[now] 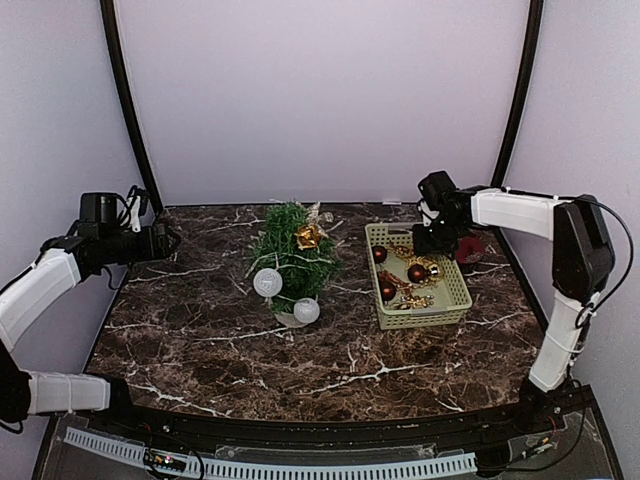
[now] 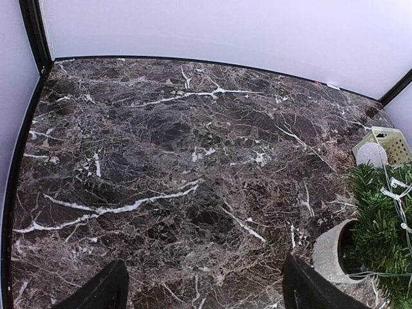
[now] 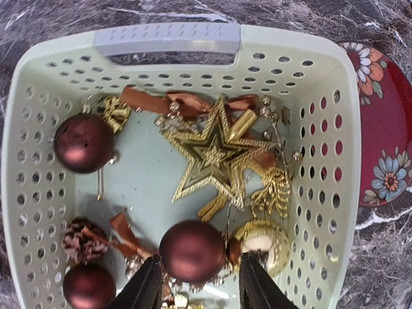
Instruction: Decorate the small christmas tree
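The small christmas tree stands mid-table in a white pot, hung with two white balls and a gold ornament. To its right, the pale green basket holds a gold star, a gold ball and dark red balls. My right gripper hangs over the back part of the basket, its fingers near one dark red ball but not around it. My left gripper is open over bare marble, left of the tree.
A red flowered plate lies just outside the basket's right wall. Two more dark red balls and a pine cone lie in the basket's left half. White walls close the table at the back and sides.
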`<state>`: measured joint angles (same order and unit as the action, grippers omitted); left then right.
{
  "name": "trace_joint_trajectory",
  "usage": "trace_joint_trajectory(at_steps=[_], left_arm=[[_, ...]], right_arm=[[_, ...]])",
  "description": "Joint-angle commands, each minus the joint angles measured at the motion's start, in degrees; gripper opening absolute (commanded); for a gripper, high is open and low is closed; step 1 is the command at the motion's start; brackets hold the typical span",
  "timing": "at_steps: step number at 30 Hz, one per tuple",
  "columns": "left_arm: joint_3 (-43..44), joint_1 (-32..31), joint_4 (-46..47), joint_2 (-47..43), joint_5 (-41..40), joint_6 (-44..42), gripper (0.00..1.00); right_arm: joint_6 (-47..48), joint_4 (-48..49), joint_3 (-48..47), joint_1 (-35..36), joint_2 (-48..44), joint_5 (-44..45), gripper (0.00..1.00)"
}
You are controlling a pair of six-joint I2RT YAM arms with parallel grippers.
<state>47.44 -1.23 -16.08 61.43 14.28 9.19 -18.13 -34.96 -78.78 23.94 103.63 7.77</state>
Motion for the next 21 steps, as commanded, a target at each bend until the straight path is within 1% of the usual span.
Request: trace_joint_trajectory(at_steps=[1,8,11,15,21], left_arm=[[-0.6,0.4,1.2,-0.8,-1.9,-2.3,0.85],[-0.2,0.6,1.0,0.4,-1.6,-2.2,0.84],[-0.2,0.6,1.1,0.7,-0.9,-2.2,0.84],[-0.1,0.7,0.9,0.8,-0.7,-2.2,0.84],[-0.2,0.7,0.8,0.2,-0.9,-2.8,0.84]], right_arm=[[3.1,1.9,-7.2,-2.6,6.8,0.8,0.40],[0.9,0.5,-16.4,-4.3,17.7,3.3,0.28],[-0.6,0.5,-19.1,-4.5,20.7,3.4,0.27],[-3.0,0.0,-22.0,-4.6,24.3,6.2,0.27],[-6.1,0.3,-23.7,-4.6,27.9,6.3,0.28]])
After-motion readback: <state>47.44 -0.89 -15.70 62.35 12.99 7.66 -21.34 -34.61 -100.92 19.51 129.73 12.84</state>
